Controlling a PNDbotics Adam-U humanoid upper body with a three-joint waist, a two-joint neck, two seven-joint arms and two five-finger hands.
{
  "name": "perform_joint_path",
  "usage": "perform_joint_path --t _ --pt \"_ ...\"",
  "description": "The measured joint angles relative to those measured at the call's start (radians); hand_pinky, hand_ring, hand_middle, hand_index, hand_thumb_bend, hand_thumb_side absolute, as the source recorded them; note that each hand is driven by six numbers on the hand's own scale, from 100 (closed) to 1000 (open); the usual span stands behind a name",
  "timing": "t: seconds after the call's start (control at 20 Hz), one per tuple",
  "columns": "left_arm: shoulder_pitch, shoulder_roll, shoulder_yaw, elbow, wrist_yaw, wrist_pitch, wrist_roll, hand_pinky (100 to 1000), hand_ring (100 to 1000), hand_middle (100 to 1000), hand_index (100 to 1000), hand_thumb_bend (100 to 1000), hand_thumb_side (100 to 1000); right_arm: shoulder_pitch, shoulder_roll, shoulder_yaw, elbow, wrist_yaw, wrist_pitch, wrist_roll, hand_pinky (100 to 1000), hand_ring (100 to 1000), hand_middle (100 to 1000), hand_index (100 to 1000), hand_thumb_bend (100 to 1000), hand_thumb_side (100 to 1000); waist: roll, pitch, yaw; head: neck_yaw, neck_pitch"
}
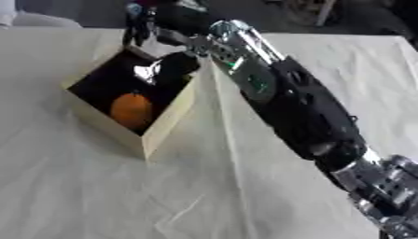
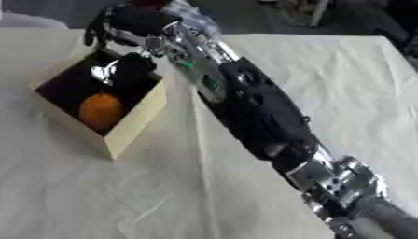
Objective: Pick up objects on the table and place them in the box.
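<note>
A light wooden box (image 1: 167, 123) with a dark inside stands on the left half of the table. An orange round fruit (image 1: 132, 108) lies in its near part. Behind the fruit is a black glossy shape (image 1: 170, 69) with a bright highlight; I cannot tell whether it is an object or part of my hand. My right arm (image 1: 286, 98) reaches from the lower right diagonally up to the box's far end. My right hand (image 2: 122, 22) hovers over the far rim, its fingers (image 1: 135, 29) hanging down relaxed with nothing seen in them. My left hand shows in no view.
A cream cloth (image 1: 245, 196) with creases covers the table. Dark floor and a piece of furniture (image 1: 314, 11) lie beyond the far edge. A small dark red patch (image 2: 147, 2) shows just above my hand.
</note>
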Motion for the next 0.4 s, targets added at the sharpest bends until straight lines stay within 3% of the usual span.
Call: perform_joint_path --t 0.4 --pt "0.009 0.0 0.001 0.0 -0.008 0.002 0.002 627 658 691 666 100 803 0.074 -0.138 -0.075 -0.237 -0.166 0.088 -0.029 664 687 590 745 100 530 0.005 -0.006 -0.021 0.024 0.0"
